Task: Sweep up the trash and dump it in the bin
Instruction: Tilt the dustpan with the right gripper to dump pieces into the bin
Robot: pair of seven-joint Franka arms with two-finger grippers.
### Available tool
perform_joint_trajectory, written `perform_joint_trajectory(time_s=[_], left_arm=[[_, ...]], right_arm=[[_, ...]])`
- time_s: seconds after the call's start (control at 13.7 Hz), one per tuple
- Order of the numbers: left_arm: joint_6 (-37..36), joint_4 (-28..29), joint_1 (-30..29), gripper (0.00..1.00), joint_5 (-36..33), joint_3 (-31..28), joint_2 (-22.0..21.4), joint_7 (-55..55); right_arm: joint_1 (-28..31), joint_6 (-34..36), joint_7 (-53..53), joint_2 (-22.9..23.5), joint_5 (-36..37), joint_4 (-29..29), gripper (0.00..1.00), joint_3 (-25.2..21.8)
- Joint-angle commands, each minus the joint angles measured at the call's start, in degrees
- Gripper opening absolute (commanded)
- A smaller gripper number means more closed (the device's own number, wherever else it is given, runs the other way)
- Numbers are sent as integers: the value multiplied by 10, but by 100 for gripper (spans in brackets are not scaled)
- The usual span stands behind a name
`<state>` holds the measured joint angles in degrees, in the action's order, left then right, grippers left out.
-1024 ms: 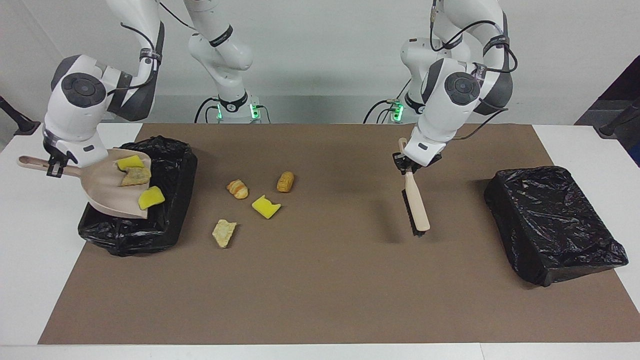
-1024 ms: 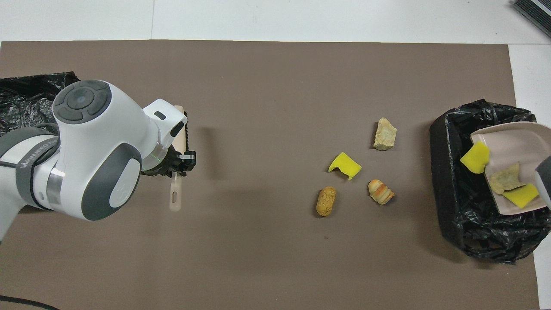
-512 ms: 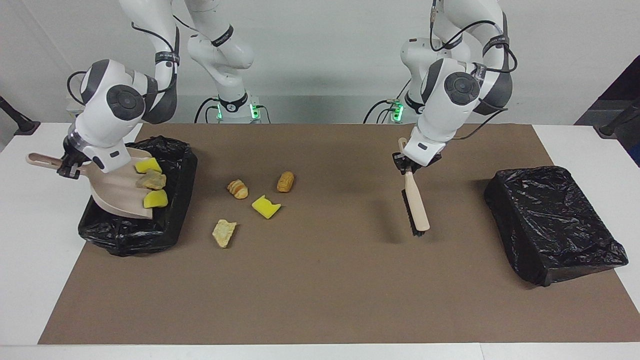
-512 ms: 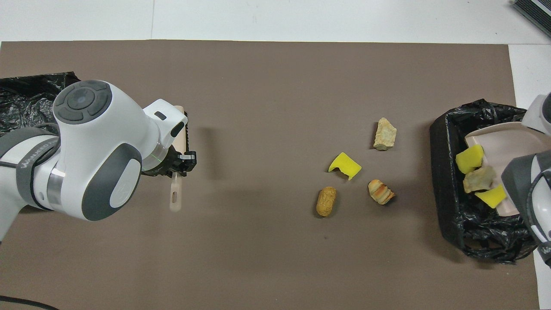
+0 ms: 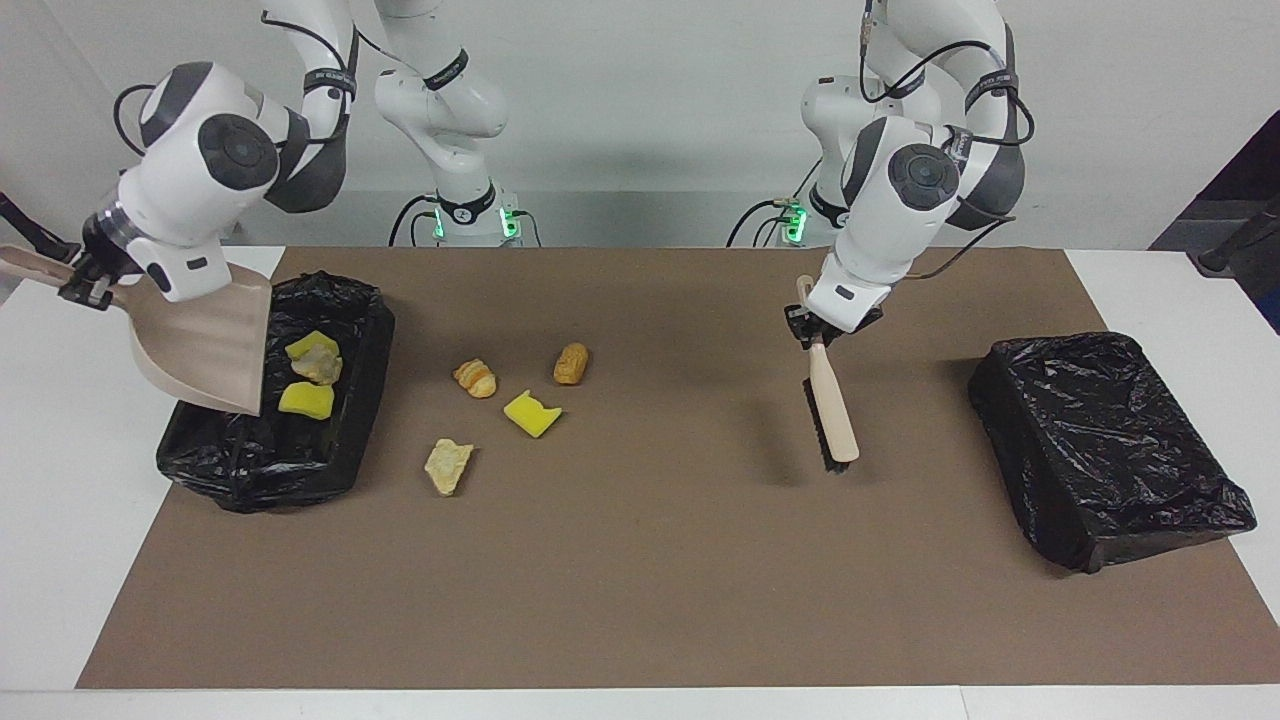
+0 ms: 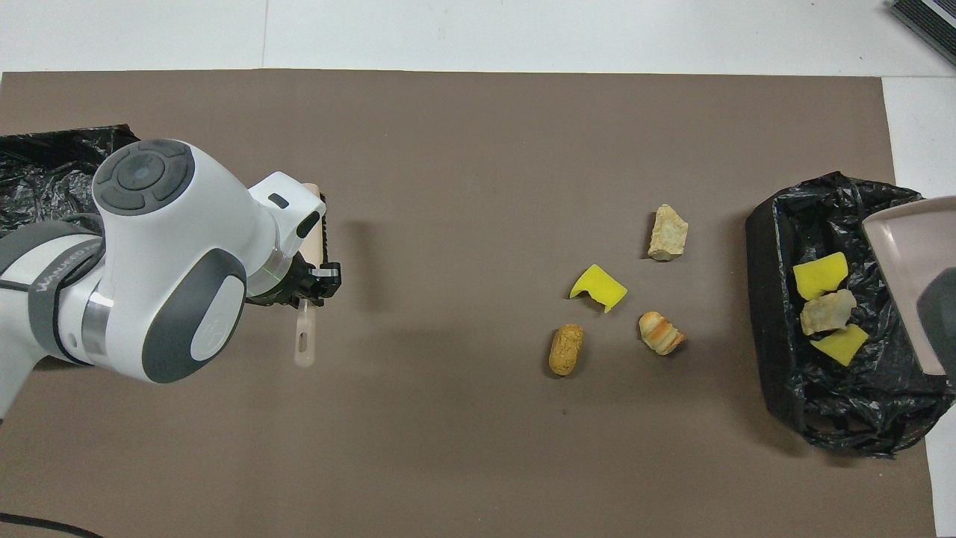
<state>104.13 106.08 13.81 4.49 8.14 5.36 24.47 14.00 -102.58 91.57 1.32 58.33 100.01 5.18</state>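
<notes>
My right gripper (image 5: 82, 288) is shut on the handle of the beige dustpan (image 5: 205, 345), held tipped steeply over the black-lined bin (image 5: 250, 480) at the right arm's end of the table. Inside the bin lie three pieces of trash: a yellow sponge chunk (image 6: 819, 275), a tan piece (image 6: 827, 312) and another yellow chunk (image 6: 840, 344). Several scraps lie loose on the mat beside the bin: a croissant (image 5: 475, 378), a bread roll (image 5: 570, 363), a yellow sponge (image 5: 530, 413) and a tan piece (image 5: 448, 465). My left gripper (image 5: 812, 333) is shut on the brush (image 5: 832, 410), whose bristles hang well above the mat.
A second bin wrapped in black plastic (image 5: 1105, 445) stands at the left arm's end of the table. The brown mat (image 5: 650, 580) covers most of the table, with white table (image 5: 60, 560) around it.
The right arm lifted and tipped the dustpan, and its three scraps slid off into the bin. The left arm and the brush stayed still.
</notes>
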Motion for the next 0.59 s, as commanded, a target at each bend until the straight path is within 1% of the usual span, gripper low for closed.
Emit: perform_joint_trajectory(time_s=[0.0, 0.07, 0.22, 0.29, 0.37, 0.44, 0.51], left_arm=[[2, 7, -3, 0, -7, 2, -8, 5], [2, 7, -3, 0, -7, 2, -7, 5], [2, 7, -3, 0, -7, 2, -7, 5], [2, 7, -3, 0, -7, 2, -7, 5], [2, 7, -3, 0, -7, 2, -7, 5], [2, 7, -3, 0, -7, 2, -7, 5], [2, 7, -3, 0, -7, 2, -7, 4]], right_arm=[[5, 23, 14, -14, -85, -51, 0, 4], [5, 30, 3, -11, -124, -68, 0, 4], [1, 30, -50, -7, -195, -74, 0, 5], [-1, 30, -86, -7, -242, -74, 0, 6], [-4, 30, -120, -10, -307, -69, 0, 6], [-19, 32, -152, -12, -356, -64, 0, 6], [-36, 41, -201, -15, -382, -59, 0, 6]])
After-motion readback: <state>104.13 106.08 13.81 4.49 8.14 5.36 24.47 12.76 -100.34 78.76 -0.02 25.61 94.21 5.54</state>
